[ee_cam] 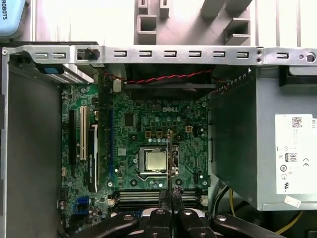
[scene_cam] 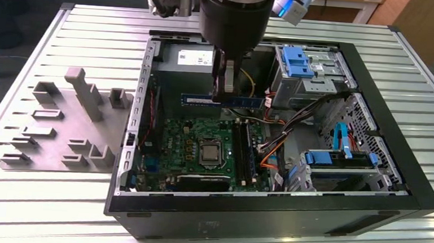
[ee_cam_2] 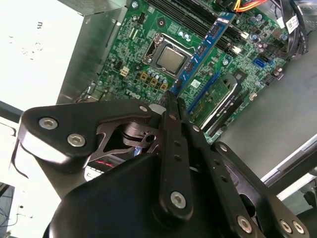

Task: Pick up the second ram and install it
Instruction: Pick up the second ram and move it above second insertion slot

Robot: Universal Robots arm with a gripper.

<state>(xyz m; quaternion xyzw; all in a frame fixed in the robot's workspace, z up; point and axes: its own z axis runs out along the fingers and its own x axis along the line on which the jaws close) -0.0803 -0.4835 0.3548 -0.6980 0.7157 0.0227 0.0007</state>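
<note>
the jaws were clamped shut on the second ram [scene_cam: 199, 100], pinching the thin blue-green stick near its middle and holding it level in the air over the open computer case [scene_cam: 272, 215]. in the exterior view it hung above the motherboard [scene_cam: 178, 142], between the power supply [scene_cam: 192, 58] farther back and the processor [scene_cam: 210, 153] nearer. a grey tray [scene_cam: 58, 129] sat on the ribbed surface [scene_cam: 94, 35] at the exterior view's left, just beside the case.
</note>
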